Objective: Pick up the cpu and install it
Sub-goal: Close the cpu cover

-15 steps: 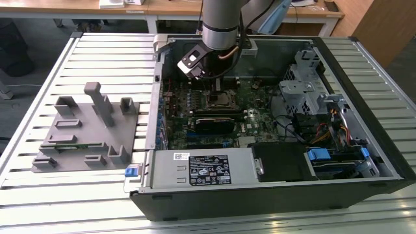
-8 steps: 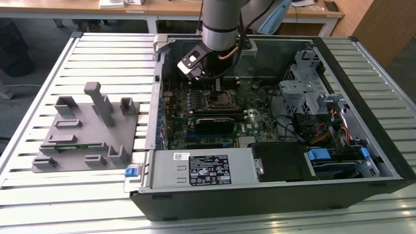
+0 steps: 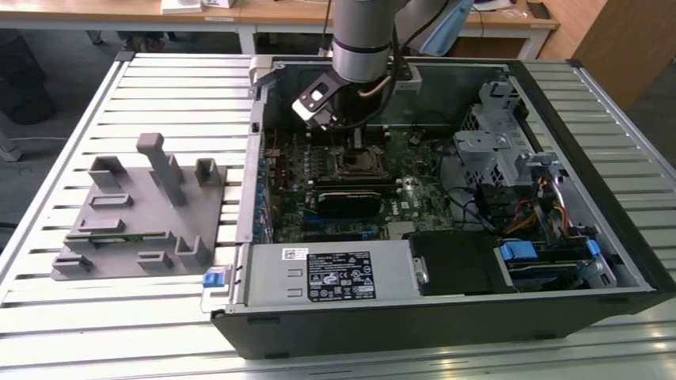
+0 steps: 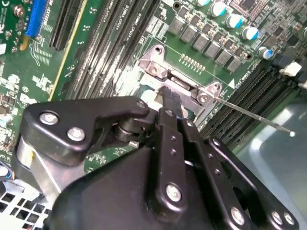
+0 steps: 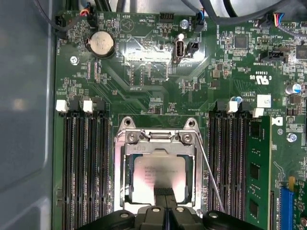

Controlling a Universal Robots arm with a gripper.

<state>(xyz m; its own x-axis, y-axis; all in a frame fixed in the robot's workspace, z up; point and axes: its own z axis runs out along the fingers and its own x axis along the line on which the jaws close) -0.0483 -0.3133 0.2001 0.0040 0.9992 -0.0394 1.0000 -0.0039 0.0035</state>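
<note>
One robot arm (image 3: 362, 36) reaches down into an open computer case (image 3: 591, 261) lying on a slatted table, its gripper (image 5: 163, 192) lowered over the processor socket on the green motherboard (image 5: 144, 81). The cpu (image 5: 156, 173) – a flat square with a silvery top – lies inside the dark socket frame (image 5: 119, 167), and the black fingers are drawn narrow, tips together, resting at the chip's near edge with nothing seen between them. As a judgement: if the tips drag sideways the chip could shift off its seat and bend the contacts below, and the thin wire lever (image 4: 249, 114), standing free at a slant just beside the fingers, could snag them. The first wrist view looks straight down on the chip's top and the memory slots on either side. The second wrist view looks along the gripper's linkage, so the chip is mostly hidden while the lever's slant reads clearly. The exterior view adds a grey plastic fixture (image 3: 138, 214) with upright posts, well apart from the case on that view's left.
</note>
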